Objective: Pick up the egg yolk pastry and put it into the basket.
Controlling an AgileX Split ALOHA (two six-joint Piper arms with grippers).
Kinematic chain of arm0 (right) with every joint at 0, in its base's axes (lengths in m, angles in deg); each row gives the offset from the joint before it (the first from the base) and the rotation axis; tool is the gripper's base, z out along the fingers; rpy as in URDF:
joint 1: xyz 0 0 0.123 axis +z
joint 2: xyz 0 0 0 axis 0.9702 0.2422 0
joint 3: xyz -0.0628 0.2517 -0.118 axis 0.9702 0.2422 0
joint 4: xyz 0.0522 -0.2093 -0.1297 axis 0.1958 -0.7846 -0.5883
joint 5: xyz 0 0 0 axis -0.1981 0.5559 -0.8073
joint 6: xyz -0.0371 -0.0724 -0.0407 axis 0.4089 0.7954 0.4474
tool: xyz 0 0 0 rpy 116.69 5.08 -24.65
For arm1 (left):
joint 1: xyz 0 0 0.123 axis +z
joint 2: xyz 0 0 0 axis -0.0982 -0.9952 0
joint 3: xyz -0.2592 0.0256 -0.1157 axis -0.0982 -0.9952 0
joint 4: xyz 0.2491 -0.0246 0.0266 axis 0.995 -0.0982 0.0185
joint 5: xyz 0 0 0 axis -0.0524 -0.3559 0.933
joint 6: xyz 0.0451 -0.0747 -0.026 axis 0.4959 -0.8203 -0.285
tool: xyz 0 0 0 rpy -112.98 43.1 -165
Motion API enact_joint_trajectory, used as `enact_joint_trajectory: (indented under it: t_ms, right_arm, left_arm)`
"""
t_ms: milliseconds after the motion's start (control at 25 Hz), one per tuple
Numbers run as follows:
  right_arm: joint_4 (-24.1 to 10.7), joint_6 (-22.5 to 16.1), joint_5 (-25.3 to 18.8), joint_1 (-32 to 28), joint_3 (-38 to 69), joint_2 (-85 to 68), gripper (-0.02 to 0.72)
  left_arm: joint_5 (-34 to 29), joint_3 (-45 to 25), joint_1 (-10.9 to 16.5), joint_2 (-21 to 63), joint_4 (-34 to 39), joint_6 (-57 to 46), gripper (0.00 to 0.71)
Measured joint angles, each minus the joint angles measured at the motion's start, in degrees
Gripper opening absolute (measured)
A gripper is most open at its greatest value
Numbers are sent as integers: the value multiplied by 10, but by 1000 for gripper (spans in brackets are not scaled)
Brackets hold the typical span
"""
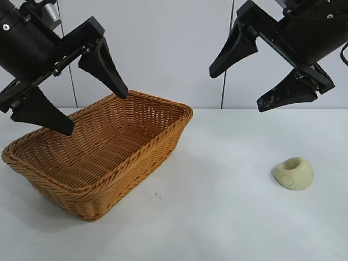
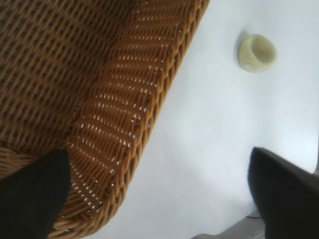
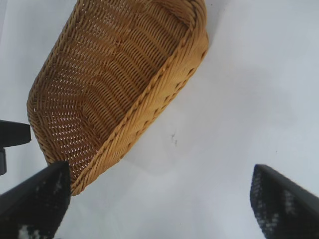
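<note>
The egg yolk pastry, a small pale cream dome with a round dimple, lies on the white table at the right; it also shows in the left wrist view. The orange-brown wicker basket stands empty at the left; its rim shows in the left wrist view and in the right wrist view. My left gripper hangs open and empty above the basket. My right gripper hangs open and empty high above the table, up and left of the pastry.
The white table runs between basket and pastry. A pale wall with dark vertical seams stands behind. The table's edge shows in the left wrist view.
</note>
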Motion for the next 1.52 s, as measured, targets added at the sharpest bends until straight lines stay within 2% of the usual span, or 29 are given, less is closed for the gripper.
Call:
enact_joint_trajectory:
  t_ms: [440, 600, 760, 1080, 1520]
  right_arm:
    - [2, 0, 0, 0, 0, 0, 697]
    - [2, 0, 0, 0, 0, 0, 697]
    - [2, 0, 0, 0, 0, 0, 697]
    - [3, 0, 0, 0, 0, 0, 697]
    - [3, 0, 0, 0, 0, 0, 697]
  left_arm:
    - [-1, 0, 0, 1, -5, -2, 692]
    - [-12, -1, 0, 32, 18, -35, 692]
    - [-6, -23, 0, 92, 76, -130, 692]
    - [24, -126, 0, 194, 178, -346, 692]
    - [48, -143, 0, 186, 309, -612, 692]
